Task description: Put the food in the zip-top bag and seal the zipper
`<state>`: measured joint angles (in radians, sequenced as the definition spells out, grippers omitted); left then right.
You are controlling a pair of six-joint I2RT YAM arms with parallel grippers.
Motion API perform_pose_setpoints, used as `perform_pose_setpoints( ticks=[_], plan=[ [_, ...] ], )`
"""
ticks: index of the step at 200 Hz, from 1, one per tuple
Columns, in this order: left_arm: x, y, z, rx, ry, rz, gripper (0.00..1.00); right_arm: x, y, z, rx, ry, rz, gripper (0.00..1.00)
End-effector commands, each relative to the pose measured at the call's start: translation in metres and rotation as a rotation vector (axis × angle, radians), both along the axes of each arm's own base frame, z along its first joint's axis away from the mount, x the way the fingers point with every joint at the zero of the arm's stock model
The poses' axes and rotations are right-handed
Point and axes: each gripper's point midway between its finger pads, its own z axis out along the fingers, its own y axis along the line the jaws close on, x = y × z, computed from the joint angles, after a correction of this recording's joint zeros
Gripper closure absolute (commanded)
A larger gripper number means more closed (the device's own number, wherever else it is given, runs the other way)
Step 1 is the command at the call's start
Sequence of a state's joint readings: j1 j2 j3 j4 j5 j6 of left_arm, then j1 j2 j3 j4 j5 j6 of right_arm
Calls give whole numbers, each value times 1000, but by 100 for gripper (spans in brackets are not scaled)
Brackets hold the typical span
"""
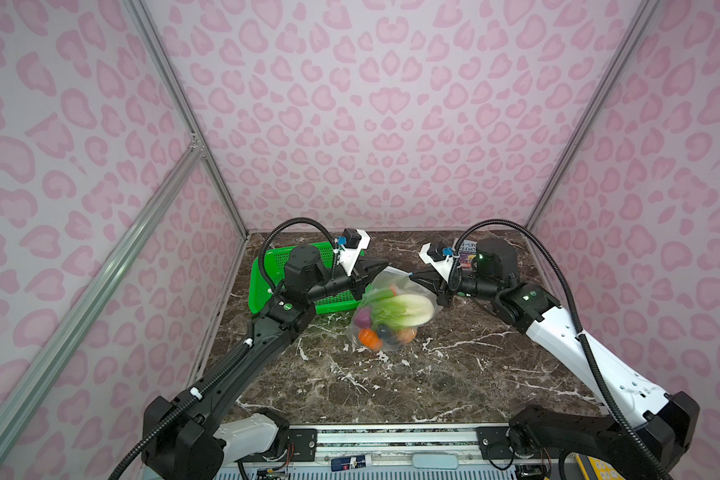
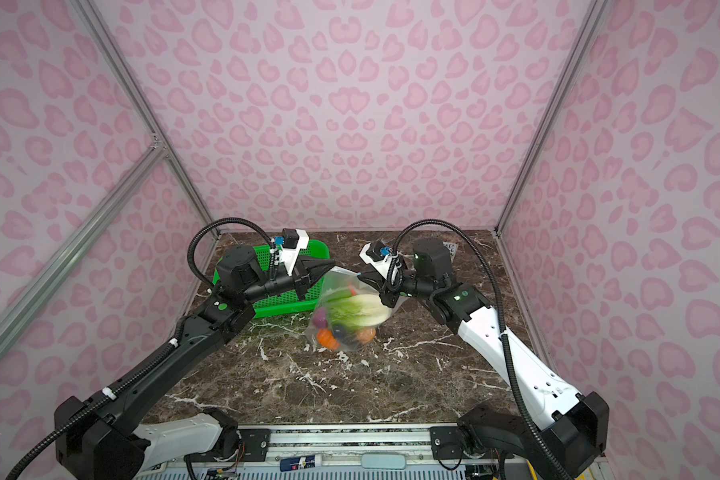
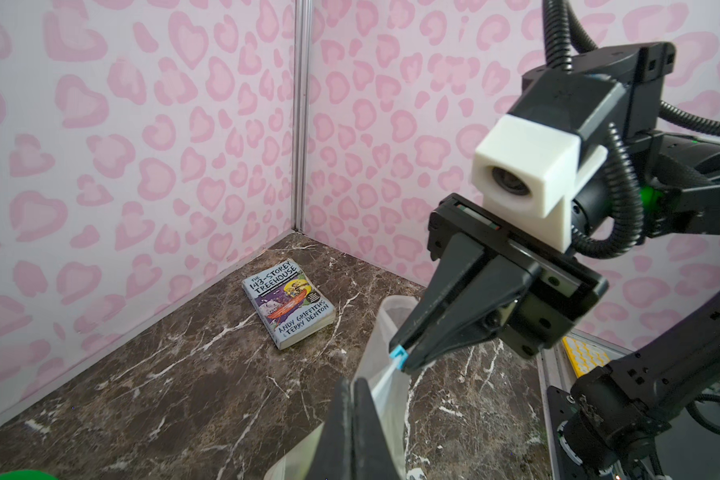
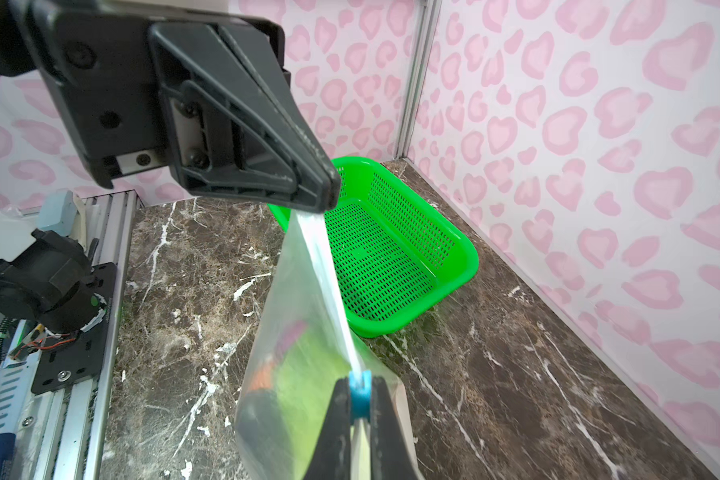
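My bag (image 1: 381, 291) hangs over the middle of the worktop (image 1: 391, 386), left gripper (image 1: 383, 264) clamping the zipper (image 4: 330, 286) at one end, right gripper (image 1: 412, 274) pinching its slider (image 4: 359, 392); it looks limp, slick film, bottom-heavy with food (image 1: 408, 309), so I judge only that stiffer strip worth gripping.

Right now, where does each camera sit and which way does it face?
Top views: high above the robot's base, looking down at table and bag; both arms show.
Left wrist: on left arm, facing the book; own fingers and right gripper show.
Right wrist: on right arm, facing the green basket; own fingers and left gripper show.
Shared: both wrist views show the blue slider.
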<state>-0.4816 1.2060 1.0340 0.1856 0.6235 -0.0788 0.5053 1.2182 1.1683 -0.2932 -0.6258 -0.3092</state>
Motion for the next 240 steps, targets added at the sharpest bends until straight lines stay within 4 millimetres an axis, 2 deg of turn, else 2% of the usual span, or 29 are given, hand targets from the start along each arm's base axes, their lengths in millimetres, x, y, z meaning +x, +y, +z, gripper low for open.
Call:
perform_pose_setpoints(
  ticks=[1,26,60,118,161,240],
  plan=[
    [22,23,22,-61,-70,156,96,6,-24,-30,-104,80,-130,100],
    [31,33,15,-60,-48,204,96,1,-33,-38,-129,92,-164,100],
    [40,35,6,-52,-20,231,96,-7,-48,-46,-160,110,-214,100],
    [52,43,-4,-43,12,273,96,-21,-87,-52,-184,125,-341,100],
    [59,53,-7,-41,23,320,96,-30,-108,-48,-145,122,-407,100],
    [65,57,-13,-29,47,348,96,-43,-136,-49,-132,133,-487,100]
  ],
)
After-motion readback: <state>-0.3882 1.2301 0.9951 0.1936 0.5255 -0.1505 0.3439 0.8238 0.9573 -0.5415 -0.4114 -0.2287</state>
